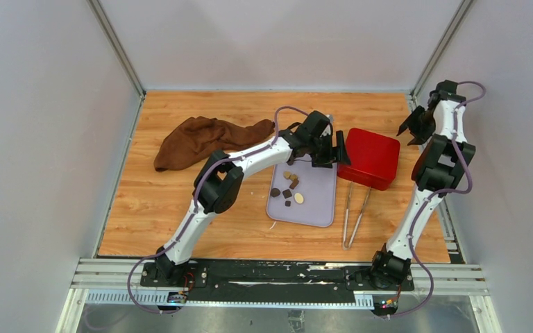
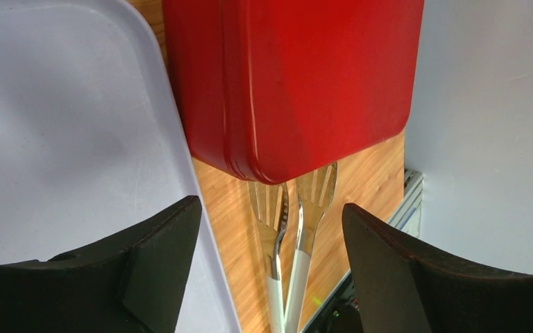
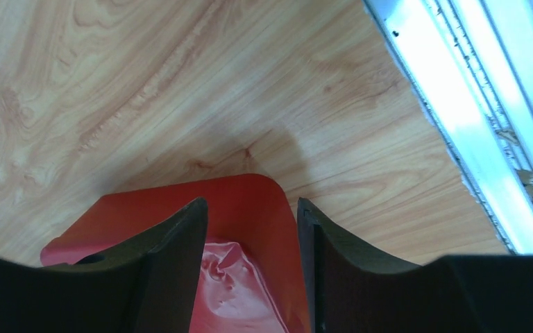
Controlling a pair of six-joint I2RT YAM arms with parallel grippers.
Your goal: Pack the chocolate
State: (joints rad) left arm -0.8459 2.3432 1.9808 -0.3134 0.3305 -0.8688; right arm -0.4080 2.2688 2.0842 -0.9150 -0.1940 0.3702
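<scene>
small brown and cream chocolate pieces (image 1: 290,186) lie on the lavender plastic tray (image 1: 317,201); the red metal tin (image 1: 369,157) looks lidded. left pincer (image 1: 334,150) gapes empty at its edge, right pincer (image 1: 413,129) likewise released above. grip the lid rim squarely, lift straight.

Top external: fixed high behind the arm bases (image 1: 166,267), tilted down and forward, far enough back to take in the whole table (image 1: 180,208). Left wrist: close, looking down across the lavender tray (image 2: 55,125) edge, the red tin (image 2: 305,76) and the tongs (image 2: 298,215); all three also show in the top view. Right wrist: close, facing down at a corner of the tin beside the table's edge rail (image 3: 472,104); the tin is common to every view.
</scene>
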